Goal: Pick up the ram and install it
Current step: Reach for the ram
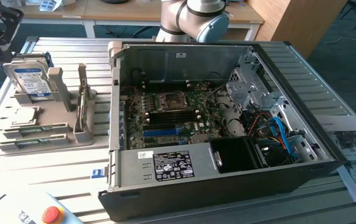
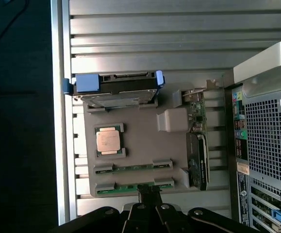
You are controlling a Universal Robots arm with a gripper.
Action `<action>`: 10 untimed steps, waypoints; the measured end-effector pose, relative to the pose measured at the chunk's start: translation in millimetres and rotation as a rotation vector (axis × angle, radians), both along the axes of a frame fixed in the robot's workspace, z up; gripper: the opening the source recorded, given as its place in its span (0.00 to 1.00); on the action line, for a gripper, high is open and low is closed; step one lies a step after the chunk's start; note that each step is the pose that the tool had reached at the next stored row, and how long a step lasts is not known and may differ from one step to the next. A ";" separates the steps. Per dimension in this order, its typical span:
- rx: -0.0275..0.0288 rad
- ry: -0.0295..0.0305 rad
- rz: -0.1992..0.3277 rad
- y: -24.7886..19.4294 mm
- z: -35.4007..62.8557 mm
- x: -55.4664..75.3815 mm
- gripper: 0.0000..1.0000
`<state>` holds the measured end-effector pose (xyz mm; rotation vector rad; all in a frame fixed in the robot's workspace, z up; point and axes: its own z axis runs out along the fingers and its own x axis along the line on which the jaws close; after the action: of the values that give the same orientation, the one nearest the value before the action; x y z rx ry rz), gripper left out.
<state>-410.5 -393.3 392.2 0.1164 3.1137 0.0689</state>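
Note:
Two ram sticks lie in the grey holder tray (image 1: pixel 53 140) to the exterior view's left of the open computer case (image 1: pixel 228 182). They are thin green boards: one ram (image 2: pixel 133 167) (image 1: pixel 36 129), and a second ram (image 2: pixel 125 187) (image 1: pixel 33 140) beside it. My gripper (image 2: pixel 149 194) hangs well above the tray, shut with nothing between its fingers. Its tips line up with the second ram stick. Inside the case, the motherboard (image 1: pixel 194 105) shows dark slots and a blue slot (image 1: pixel 162 132).
The tray also holds a silver hard drive (image 1: pixel 30 81) (image 2: pixel 116 90), a processor chip (image 1: pixel 25 115) (image 2: pixel 107 141) and an expansion card (image 2: pixel 197 160). A red stop button (image 1: pixel 52 214) sits at the table's front corner. Papers (image 1: pixel 352 149) lie to the exterior view's right of the case.

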 end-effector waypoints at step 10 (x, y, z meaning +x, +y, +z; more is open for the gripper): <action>-0.0001 0.0002 0.000 16.8 -0.9 -0.1 0.10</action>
<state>-410.6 -376.6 391.3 0.1166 3.1138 0.0688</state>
